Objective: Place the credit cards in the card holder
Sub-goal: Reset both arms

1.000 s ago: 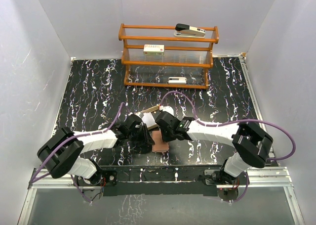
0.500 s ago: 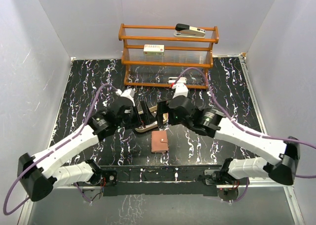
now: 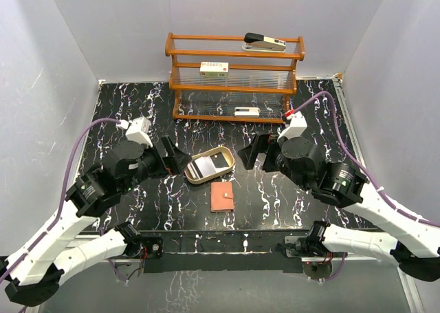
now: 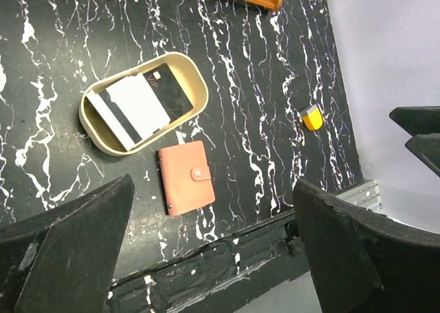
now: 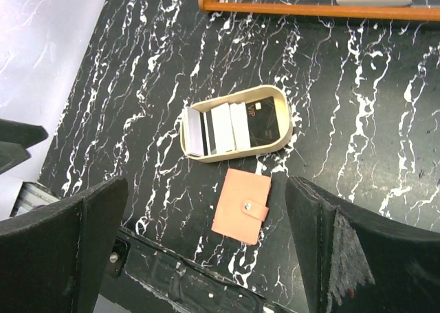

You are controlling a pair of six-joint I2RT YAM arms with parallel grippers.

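**Both pincers wide open above the table; cards in the tray, holder shut**

On the left, the left gripper (image 3: 173,159) hangs above the black, white-veined table (image 3: 110,113). Its jaws are spread wide with nothing between them, and it points in toward the middle. Just to its right a tan oval tray (image 4: 204,91) sits at a slant. The credit cards (image 4: 137,110) lie inside it, overlapping in a row. There is a silvery-grey one at one end, white ones in the middle, and a dark one marked "VIP" at the other end. Just beside the tray, on its near side, the card holder (image 3: 222,197) lies flat on the table. It is folded shut, its snap tab fastened across the edge, and neither arm touches it. Farther right, the right gripper (image 3: 251,152) hangs above the table too. Its jaws are just as wide, it holds nothing, and it faces the tray. Behind it all, a wooden rack (image 3: 234,87) stands at the back wall.
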